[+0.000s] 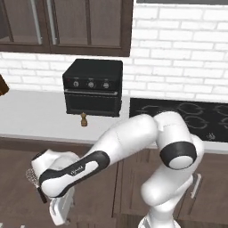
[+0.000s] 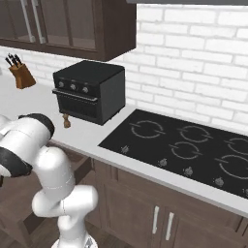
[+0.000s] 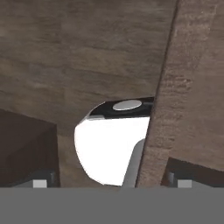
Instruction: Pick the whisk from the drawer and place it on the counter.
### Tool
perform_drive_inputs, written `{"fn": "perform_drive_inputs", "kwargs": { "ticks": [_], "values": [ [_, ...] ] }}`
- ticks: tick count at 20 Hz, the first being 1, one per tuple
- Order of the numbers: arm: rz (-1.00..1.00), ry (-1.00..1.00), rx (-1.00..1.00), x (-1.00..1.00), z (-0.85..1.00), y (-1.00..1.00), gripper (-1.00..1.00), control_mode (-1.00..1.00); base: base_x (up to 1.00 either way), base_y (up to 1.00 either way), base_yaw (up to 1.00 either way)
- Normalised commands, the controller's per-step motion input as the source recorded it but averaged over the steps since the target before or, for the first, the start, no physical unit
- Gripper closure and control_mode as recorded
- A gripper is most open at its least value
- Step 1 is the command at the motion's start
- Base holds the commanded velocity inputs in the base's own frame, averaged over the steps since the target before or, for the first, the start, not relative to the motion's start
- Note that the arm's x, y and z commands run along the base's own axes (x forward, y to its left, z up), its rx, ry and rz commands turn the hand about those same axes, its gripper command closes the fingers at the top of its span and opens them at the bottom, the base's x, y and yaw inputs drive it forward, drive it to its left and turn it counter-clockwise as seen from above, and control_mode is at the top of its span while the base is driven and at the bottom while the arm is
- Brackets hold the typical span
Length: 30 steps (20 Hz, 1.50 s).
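Silver whisk (image 1: 32, 177): lower left, beside the arm's wrist; likely light, springy wires.
Hold: thin black handle.
Gripper: grasp cannot be told.

The whisk (image 1: 32, 177) is lying in the open drawer, below the tabletop's edge, at the left end of the arm's hand. Its silver wire head is pointing up and left, and its thin black handle is running down and right. The pale grey-white tabletop (image 1: 31, 116) is stretching above it, well apart from the whisk.
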Motion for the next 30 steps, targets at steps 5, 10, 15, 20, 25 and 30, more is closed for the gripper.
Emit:
{"fn": "perform_drive_inputs", "kwargs": {
  "ticks": [5,10,15,20,25,30],
  "values": [
    [-0.26,-0.09,-0.11,0.67,0.90,0.48,-1.00,-1.00,0.00,0.00,0.00],
    [-0.46,-0.13,-0.13,1.00,0.03,0.14,-1.00,-1.00,0.00,0.00,0.00],
    [-0.31,-0.01,-0.11,0.75,-0.36,0.30,-1.00,-1.00,0.00,0.00,0.00],
    [-0.23,-0.09,-0.06,0.59,-0.44,0.68,-1.00,-1.00,0.00,0.00,0.00],
    [-0.20,-0.12,-0.12,0.38,-0.33,0.73,-1.00,-1.00,0.00,0.00,0.00],
    [-0.02,0.00,-0.07,0.15,-0.09,0.38,-1.00,-1.00,0.00,0.00,0.00]
  ]
}}
